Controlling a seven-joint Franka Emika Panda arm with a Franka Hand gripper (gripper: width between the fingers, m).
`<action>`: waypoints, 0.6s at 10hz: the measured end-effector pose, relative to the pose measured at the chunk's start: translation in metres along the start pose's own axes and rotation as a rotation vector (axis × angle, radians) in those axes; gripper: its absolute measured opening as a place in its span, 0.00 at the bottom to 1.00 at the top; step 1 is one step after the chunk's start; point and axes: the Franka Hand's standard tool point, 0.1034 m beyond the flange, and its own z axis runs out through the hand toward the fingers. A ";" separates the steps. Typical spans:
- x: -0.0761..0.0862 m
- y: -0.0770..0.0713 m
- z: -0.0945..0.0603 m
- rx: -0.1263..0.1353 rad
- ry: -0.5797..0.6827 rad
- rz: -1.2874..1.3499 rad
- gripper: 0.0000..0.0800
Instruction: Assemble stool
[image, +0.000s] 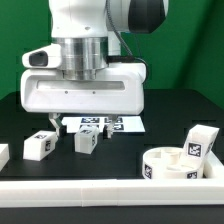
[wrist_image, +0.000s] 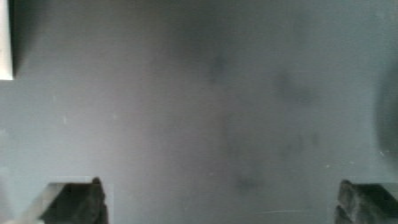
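Note:
The round white stool seat (image: 168, 163) lies on the black table at the exterior view's right, with one white leg (image: 200, 142) standing in it. Two more tagged legs (image: 40, 146) (image: 88, 140) lie at the front left, and the white rail's side piece is cut off at the left edge. My gripper (image: 80, 119) hangs above the table behind the two left legs, open and empty. In the wrist view my gripper (wrist_image: 219, 200) shows two dark fingertips (wrist_image: 71, 200) wide apart over bare dark table, with nothing between them.
The marker board (image: 100, 124) lies flat behind the legs, under the arm. A long white rail (image: 110, 190) runs along the front of the table. A white edge (wrist_image: 6, 45) shows at the side of the wrist view.

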 end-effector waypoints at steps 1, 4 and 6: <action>0.000 0.000 0.000 0.000 0.000 0.000 0.81; -0.018 0.019 0.008 0.009 -0.060 0.060 0.81; -0.034 0.026 0.015 0.009 -0.075 0.057 0.81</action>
